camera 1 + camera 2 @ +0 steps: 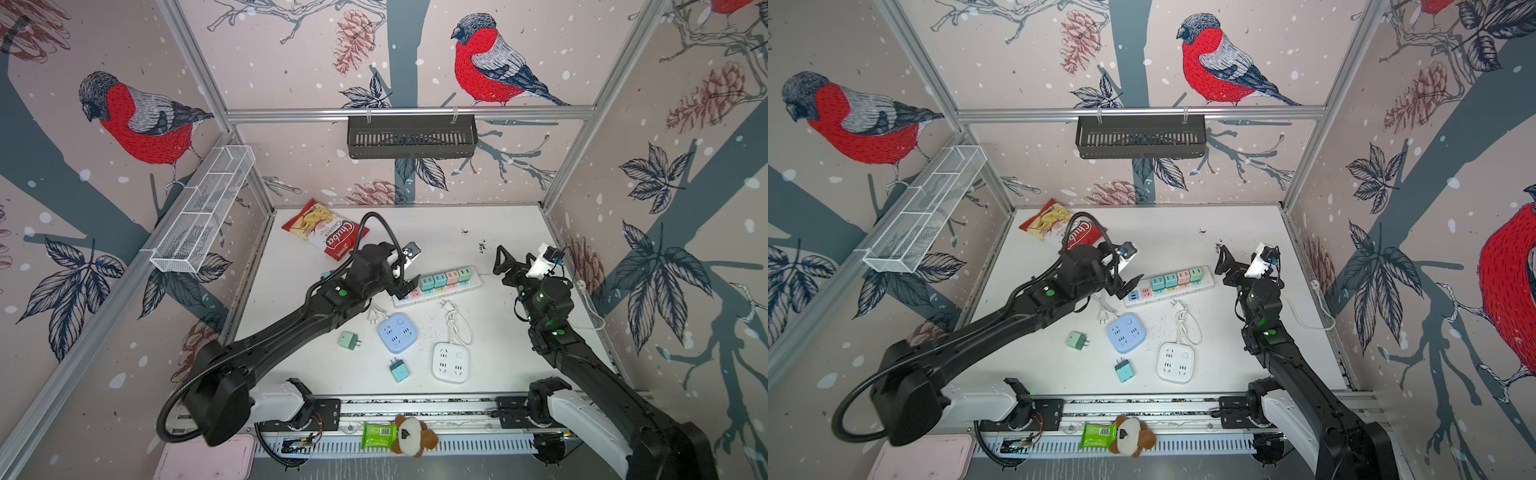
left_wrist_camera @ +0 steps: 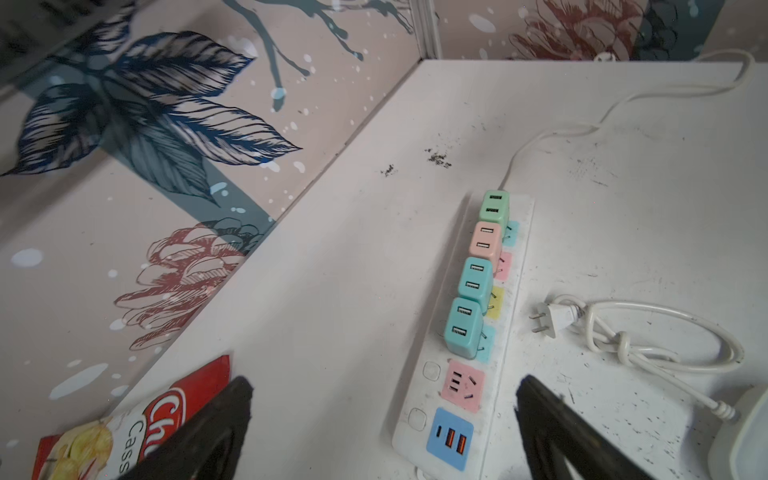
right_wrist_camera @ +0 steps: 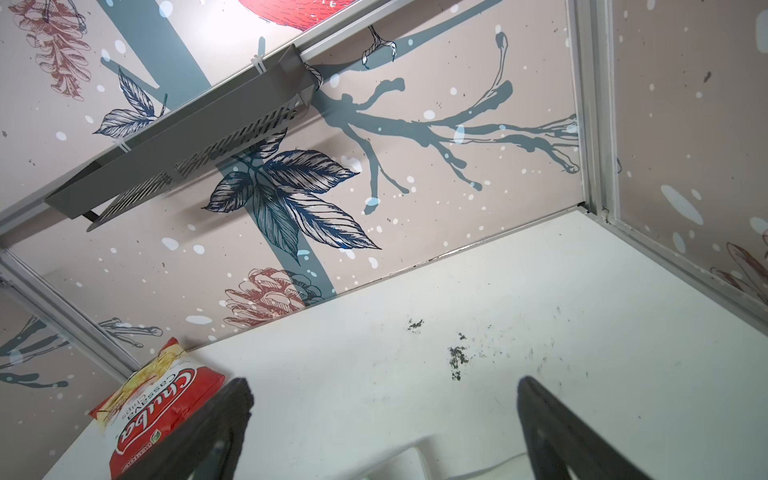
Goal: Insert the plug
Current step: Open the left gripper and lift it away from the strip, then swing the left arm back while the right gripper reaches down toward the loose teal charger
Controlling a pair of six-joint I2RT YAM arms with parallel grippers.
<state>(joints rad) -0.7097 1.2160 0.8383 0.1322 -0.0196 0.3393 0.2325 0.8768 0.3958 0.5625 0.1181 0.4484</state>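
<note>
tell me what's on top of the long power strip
Four cube adapters stand in a row on the power strip: two teal, one pink, one green. Its pink socket and blue USB panel lie bare. The sockets beneath the adapters are mostly covered.

Bird-print walls [image 1: 291, 62] closing in a white table [image 1: 436, 232]

The walls are pale pink, printed with red-breasted bullfinches [image 1: 486, 62], brown pine cones [image 1: 353, 39], dark-blue leaves [image 1: 660, 174] and grey-blue branches. They stand at the back and on both sides of the table, set in an aluminium frame [image 1: 291, 113]. A black slotted basket [image 1: 411, 141] hangs from the back rail by white ties. A white wire basket [image 1: 203, 212], divided into compartments, hangs along the side rail on the left of both top views. The tabletop is matte white and scuffed, with dark specks [image 1: 482, 246] toward the back right. The light is soft and even, and shadows are faint.
</note>
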